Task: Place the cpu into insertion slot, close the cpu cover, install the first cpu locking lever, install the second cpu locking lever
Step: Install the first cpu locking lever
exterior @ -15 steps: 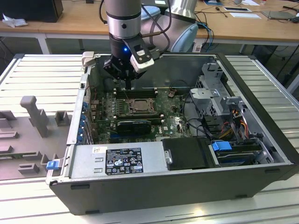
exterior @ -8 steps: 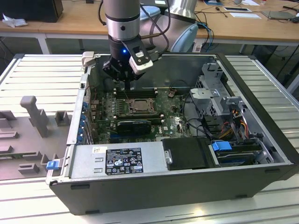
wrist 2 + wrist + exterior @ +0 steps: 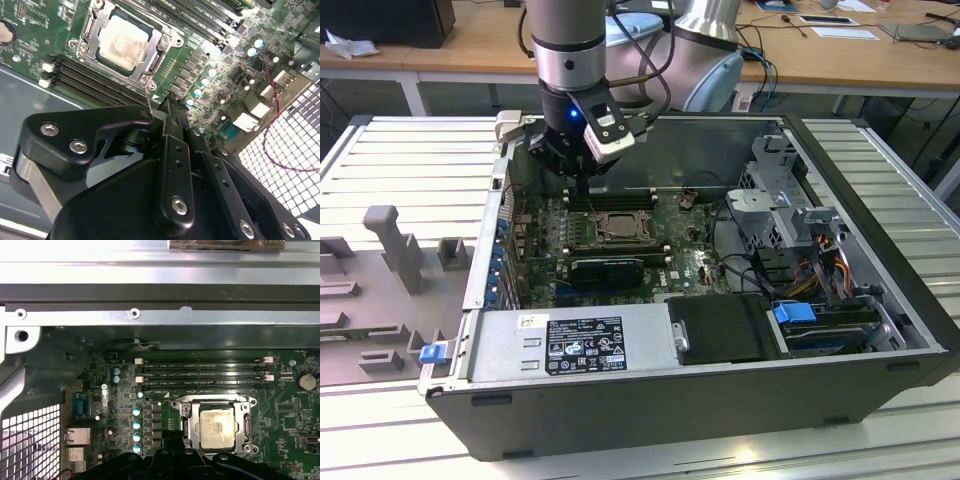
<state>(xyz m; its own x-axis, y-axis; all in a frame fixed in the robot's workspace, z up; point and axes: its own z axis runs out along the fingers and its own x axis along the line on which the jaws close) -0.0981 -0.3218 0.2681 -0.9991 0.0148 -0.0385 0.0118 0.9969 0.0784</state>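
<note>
My jaws (image 3: 582, 170) hang over the far part of the motherboard (image 3: 685, 265), exterior view | second wrist view: jaws together, apparently pinching the thin locking lever (image 3: 148, 97) at the cpu cover (image 3: 152, 62), closed over the seated cpu (image 3: 124, 42) | first wrist view: cpu seated under the cover; first-lever step, I judge, needing a steady grip.

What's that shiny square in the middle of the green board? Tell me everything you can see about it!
That is the cpu, a small flat square chip. Its top looks like silvery-grey metal with a pale, patchy smear on it. It lies flat in the insertion slot of the green motherboard. The cpu cover, a thin metal frame, lies down around its edges.
</note>
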